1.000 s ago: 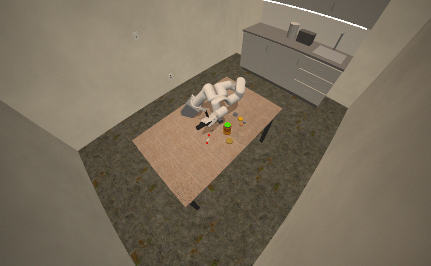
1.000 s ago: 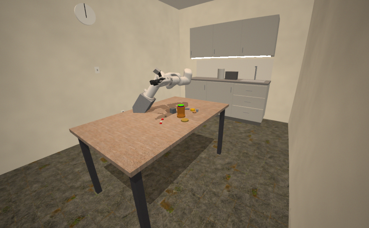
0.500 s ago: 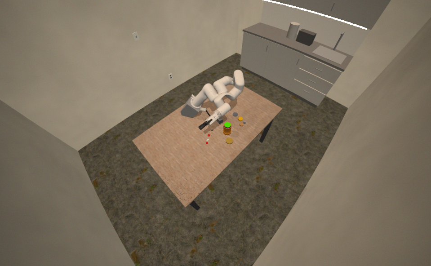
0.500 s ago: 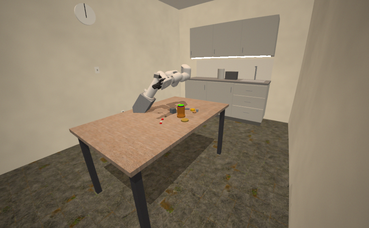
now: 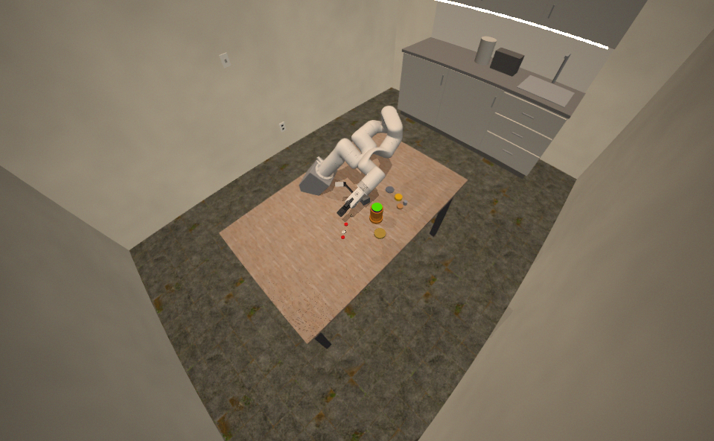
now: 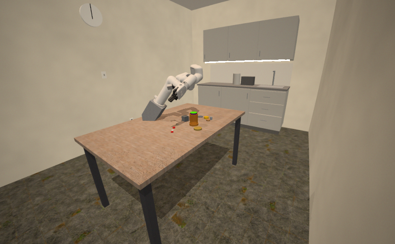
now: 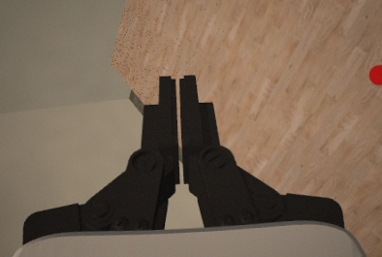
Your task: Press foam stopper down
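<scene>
The wooden table carries the white xArm, whose grey base sits at the table's far left edge. The arm folds back on itself and holds its black gripper in the air above the table, touching nothing; the two fingers are pressed together with only a thin seam between them and nothing caught there. The orange jar stands upright near the table's middle, long axis vertical, mouth up. The green foam stopper sits in that mouth, flat face up, bare on top. A tan disc lies just beside the jar, and small red dots lie nearby.
</scene>
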